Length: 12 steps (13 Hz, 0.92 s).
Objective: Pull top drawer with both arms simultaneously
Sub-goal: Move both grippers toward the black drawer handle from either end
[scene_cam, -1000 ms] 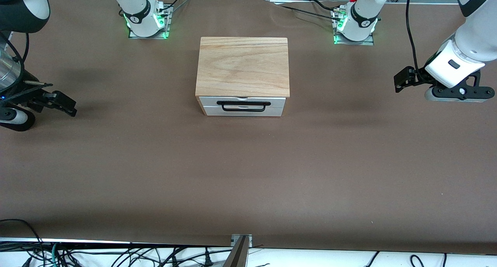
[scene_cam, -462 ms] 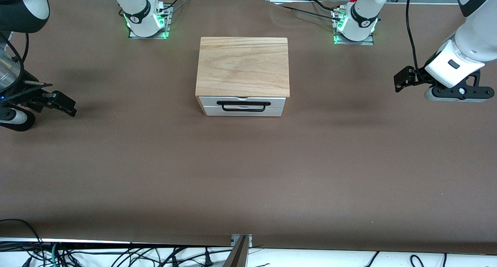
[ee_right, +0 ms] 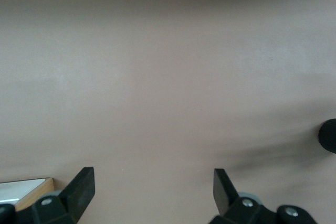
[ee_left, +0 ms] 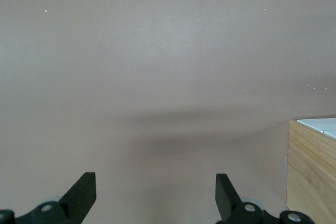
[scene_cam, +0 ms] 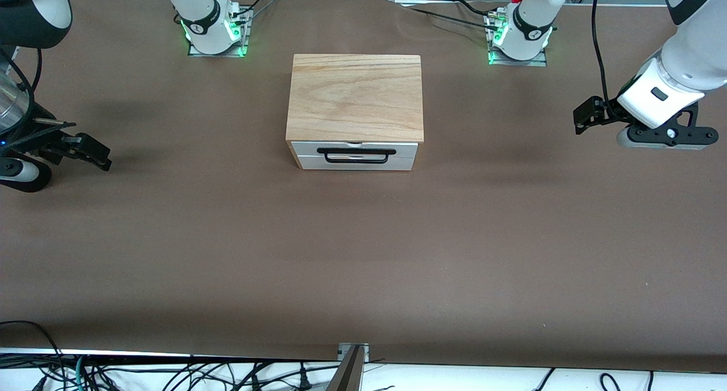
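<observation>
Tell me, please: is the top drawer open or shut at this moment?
Shut. The top drawer has its white front flush under the cabinet's wood top, no inside showing. Both pincers, left and right, hang open, apart from it.

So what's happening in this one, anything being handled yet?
Nothing is being handled yet. The top drawer of the small wooden cabinet is shut, its black handle untouched. The left gripper hangs over the table toward the left arm's end, jaws open and empty. The right gripper is over the right arm's end, also open and empty. Both are well clear of the cabinet.
</observation>
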Tool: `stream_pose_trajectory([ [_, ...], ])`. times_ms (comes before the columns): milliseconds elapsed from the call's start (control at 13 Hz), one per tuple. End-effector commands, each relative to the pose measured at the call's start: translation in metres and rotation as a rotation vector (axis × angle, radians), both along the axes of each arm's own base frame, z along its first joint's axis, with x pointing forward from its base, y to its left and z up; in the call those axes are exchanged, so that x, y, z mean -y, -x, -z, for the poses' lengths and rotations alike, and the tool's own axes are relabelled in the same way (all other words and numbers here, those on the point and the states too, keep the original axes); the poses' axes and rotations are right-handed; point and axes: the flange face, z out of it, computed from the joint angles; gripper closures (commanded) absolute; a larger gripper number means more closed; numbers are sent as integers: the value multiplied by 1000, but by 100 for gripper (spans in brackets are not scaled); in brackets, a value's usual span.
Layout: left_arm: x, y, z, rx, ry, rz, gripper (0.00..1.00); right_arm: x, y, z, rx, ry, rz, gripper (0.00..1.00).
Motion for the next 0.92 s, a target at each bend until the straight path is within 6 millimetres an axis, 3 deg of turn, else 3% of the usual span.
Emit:
stream_pose_trajectory([
  [0,3,-5,-6,-3,1,22,0,-6,-11,26,-45,11,-10,0],
  [308,15,-5,-4,-9,0,45,0,-52,-18,56,-88,-54,-47,0],
  [385,18,-11,11,-35,-1,49,0,-69,-18,64,-101,-54,-71,0],
  [615,28,-17,32,-87,124,39,0,-88,-22,86,-133,-75,-96,0],
  [846,51,-24,59,-162,284,26,0,-96,-29,122,-206,-244,-52,0],
])
